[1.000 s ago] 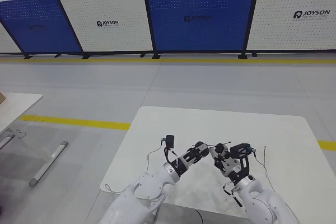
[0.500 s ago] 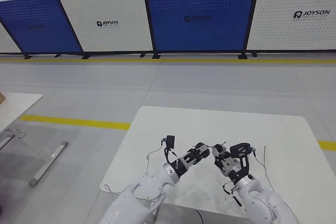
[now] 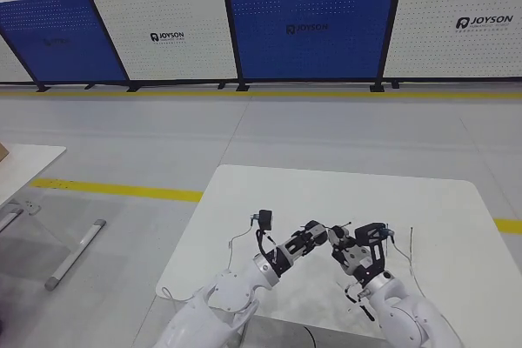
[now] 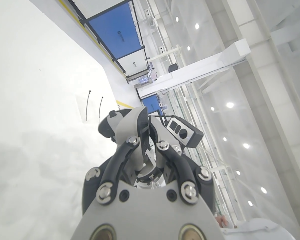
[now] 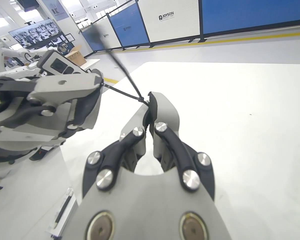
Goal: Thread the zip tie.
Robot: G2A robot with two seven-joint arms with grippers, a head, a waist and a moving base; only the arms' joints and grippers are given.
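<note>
Right gripper clenches the black zip tie (by its head). Left gripper, at nine o'clock, pinches it too.

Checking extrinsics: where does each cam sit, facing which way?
Top view: above the arms, facing down at the table; both arms show.
Left wrist view: on left wrist, along the left gripper, across the table.
Right wrist view: on right wrist, along the right gripper, toward the zip tie.
Shared: both wrist views show the left gripper.
</note>
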